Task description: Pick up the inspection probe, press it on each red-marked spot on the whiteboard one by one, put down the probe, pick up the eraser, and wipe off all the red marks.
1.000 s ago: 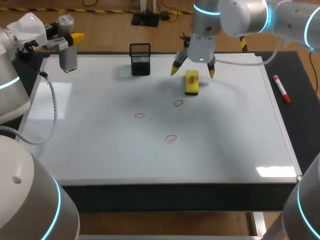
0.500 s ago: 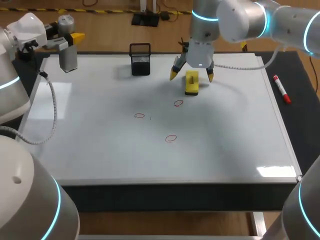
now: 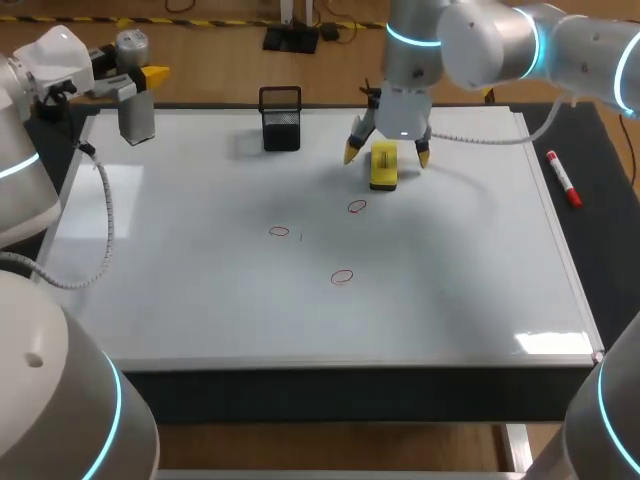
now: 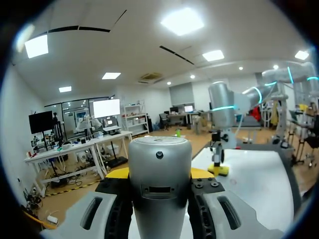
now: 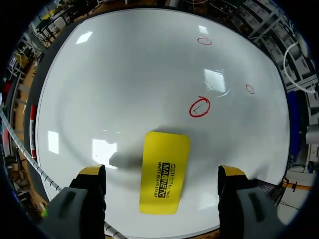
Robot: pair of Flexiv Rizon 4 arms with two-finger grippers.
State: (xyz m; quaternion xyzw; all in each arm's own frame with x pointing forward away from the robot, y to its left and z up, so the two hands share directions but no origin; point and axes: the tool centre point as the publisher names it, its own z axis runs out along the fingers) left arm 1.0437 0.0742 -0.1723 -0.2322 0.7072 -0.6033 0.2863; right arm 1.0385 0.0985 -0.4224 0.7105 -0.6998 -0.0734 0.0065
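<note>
Fingers (image 5: 92, 172) wide either side of eraser (image 5: 164, 172)

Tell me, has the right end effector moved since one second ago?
Yes. In the head view the right end effector has come down toward the yellow eraser, which stayed in place; its open fingers now straddle it.

A black mesh basket (image 3: 281, 129) stands upright, its thin wire rim open at the top. Far to the right of the basket, and a little nearer the front, a red marker (image 3: 563, 180) with a white middle lies flat on the dark table surface (image 3: 600, 215). It is slanted, with its far end turned toward the basket's side.
</note>
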